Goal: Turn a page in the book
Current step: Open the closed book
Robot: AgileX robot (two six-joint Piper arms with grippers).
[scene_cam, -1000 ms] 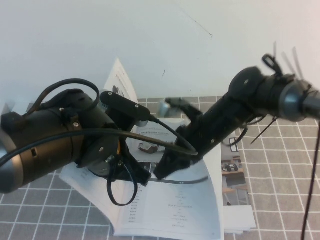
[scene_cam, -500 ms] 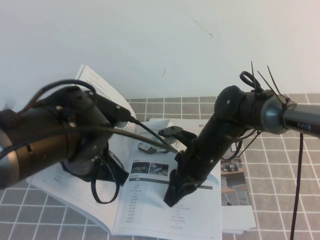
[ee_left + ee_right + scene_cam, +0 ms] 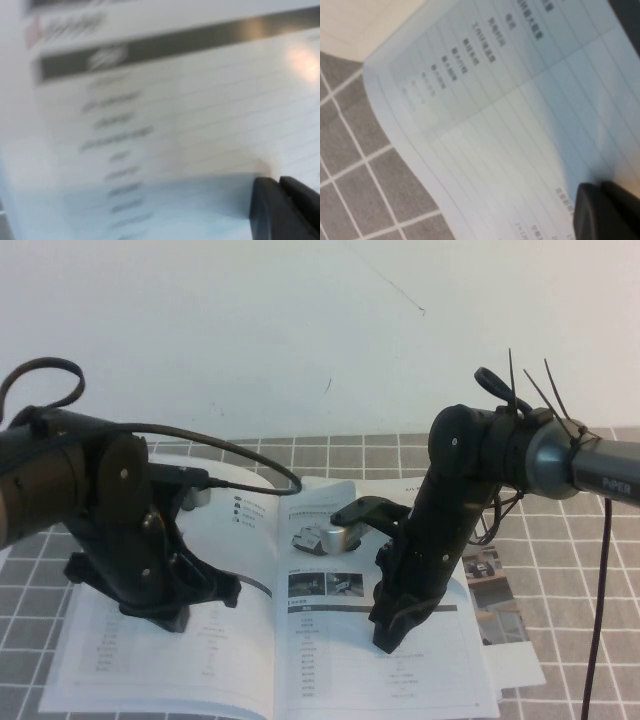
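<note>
The book lies open and flat on the mat, with white pages of tables on both sides. My left gripper rests low over the left page, and in the left wrist view its fingertips are pressed together above the printed table rows of the book. My right gripper points down onto the middle of the right page. In the right wrist view the right gripper is shut, with nothing between its fingers, just over the page of the book.
A grey tiled mat covers the table under the book. A white wall rises behind it. More printed sheets stick out from beneath the book's right edge. Black cables loop from both arms.
The page that stood upright at the left has come down flat onto the left side as my left arm swung left and lowered. My right gripper closed and dropped onto the right page.
</note>
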